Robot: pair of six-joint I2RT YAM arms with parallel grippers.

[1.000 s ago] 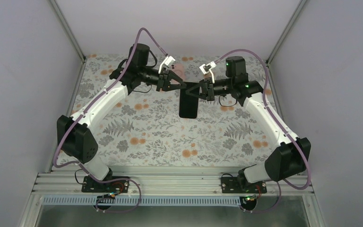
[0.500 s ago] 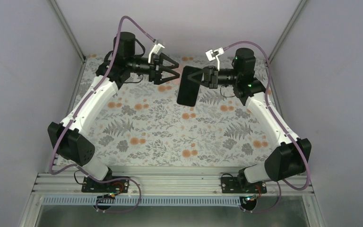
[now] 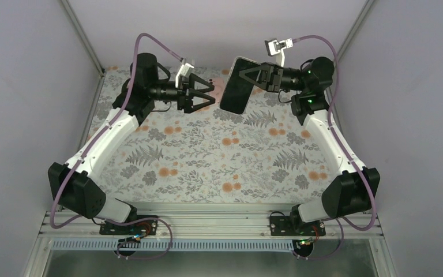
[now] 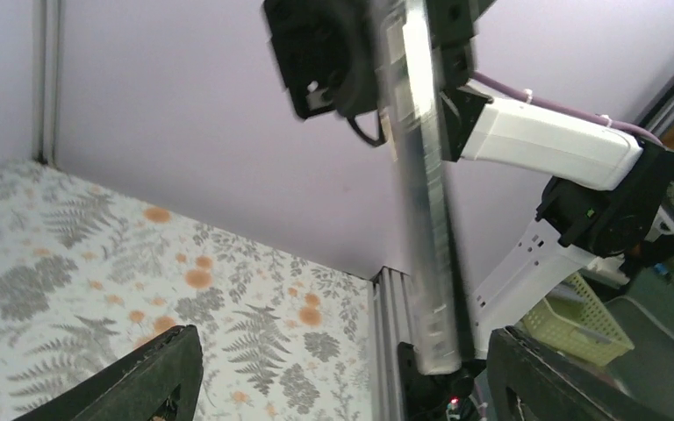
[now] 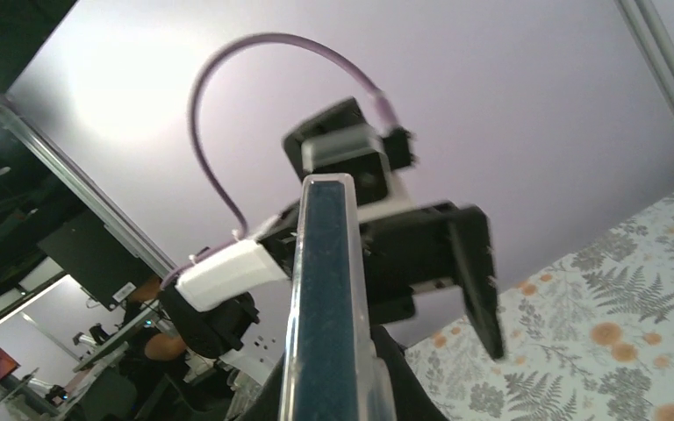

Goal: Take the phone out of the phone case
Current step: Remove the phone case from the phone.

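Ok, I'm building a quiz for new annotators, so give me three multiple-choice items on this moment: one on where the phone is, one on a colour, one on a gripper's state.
1. Where is the phone?
A. Flat on the table
B. Held up off the table by the right gripper
C. Leaning on the back wall

2. What colour are the flowers on the table cover?
A. Blue
B. Orange
C. Purple

3. How does the left gripper stand?
A. Open, apart from the phone
B. Shut on the phone
C. Shut on nothing

Key:
1 B, the right gripper clamps the phone above the cover.
2 B, orange blooms sit among grey ferns.
3 A, its fingers are spread, with a gap to the phone.
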